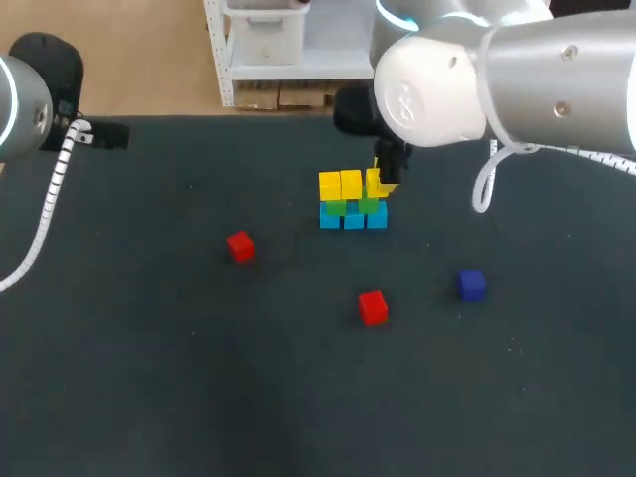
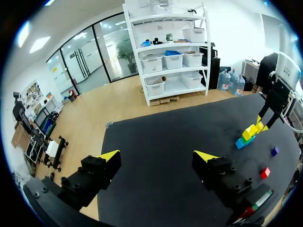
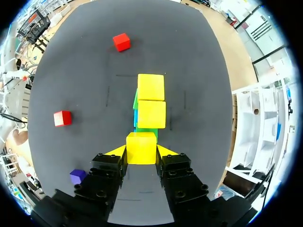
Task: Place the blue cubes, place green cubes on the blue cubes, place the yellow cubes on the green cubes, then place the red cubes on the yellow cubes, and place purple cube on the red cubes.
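Note:
A row of blue cubes [image 1: 353, 220] lies mid-table with green cubes [image 1: 336, 206] on top of it. Two yellow cubes [image 1: 340, 185] sit on the green ones. My right gripper [image 3: 141, 152] is shut on a third yellow cube [image 3: 141, 148], held at the row's right end over a green cube [image 3: 147, 131], about level with the other two yellow cubes [image 3: 151, 99]. Two red cubes [image 1: 239, 245] [image 1: 373, 307] and a purple cube [image 1: 471, 285] lie loose in front of the stack. My left gripper [image 2: 158, 158] stands open and empty over the table's far-left part, well away from the stack [image 2: 250, 134].
The black table [image 1: 149, 378] stretches bare to the front and left of the loose cubes. My right arm [image 1: 517, 75] reaches in over the back right, above the stack.

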### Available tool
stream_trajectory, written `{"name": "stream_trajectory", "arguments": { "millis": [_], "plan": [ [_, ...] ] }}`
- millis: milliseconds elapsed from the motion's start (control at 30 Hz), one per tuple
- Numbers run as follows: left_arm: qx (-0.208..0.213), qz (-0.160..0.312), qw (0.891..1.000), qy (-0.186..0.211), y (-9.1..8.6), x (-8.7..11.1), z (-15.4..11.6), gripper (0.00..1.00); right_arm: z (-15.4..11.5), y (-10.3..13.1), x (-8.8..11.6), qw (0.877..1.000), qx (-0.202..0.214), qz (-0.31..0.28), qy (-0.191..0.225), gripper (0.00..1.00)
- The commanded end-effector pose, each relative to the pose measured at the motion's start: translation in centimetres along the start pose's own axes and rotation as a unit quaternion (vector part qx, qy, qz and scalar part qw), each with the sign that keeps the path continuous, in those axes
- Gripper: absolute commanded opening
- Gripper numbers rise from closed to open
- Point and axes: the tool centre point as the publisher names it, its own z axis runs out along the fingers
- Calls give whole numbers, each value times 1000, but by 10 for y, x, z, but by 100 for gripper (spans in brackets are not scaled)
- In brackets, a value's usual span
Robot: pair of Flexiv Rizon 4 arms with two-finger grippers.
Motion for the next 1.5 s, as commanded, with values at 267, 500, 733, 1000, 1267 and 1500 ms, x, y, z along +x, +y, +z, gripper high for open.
{"name": "stream_trajectory", "arguments": {
  "millis": [267, 500, 733, 1000, 1267, 1500],
  "plan": [
    [2, 0, 1000, 0, 1, 1, 0, 100, 5, -9, -1, 1000, -7, 3, 2, 0],
    [2, 0, 1000, 0, 1, 1, 0, 100, 7, -8, -2, 1000, -9, 3, 3, 0],
    [2, 0, 1000, 0, 1, 1, 0, 100, 7, -8, -3, 1000, -9, 2, 3, 0],
    [2, 0, 1000, 0, 1, 1, 0, 100, 7, -8, -5, 1000, -10, 1, 2, 0],
    [2, 0, 1000, 0, 1, 1, 0, 100, 10, -7, -6, 1000, -15, 3, 1, 0],
    [2, 0, 1000, 0, 1, 1, 0, 100, 11, -6, -6, 1000, -15, 3, -1, 5]
  ]
}}
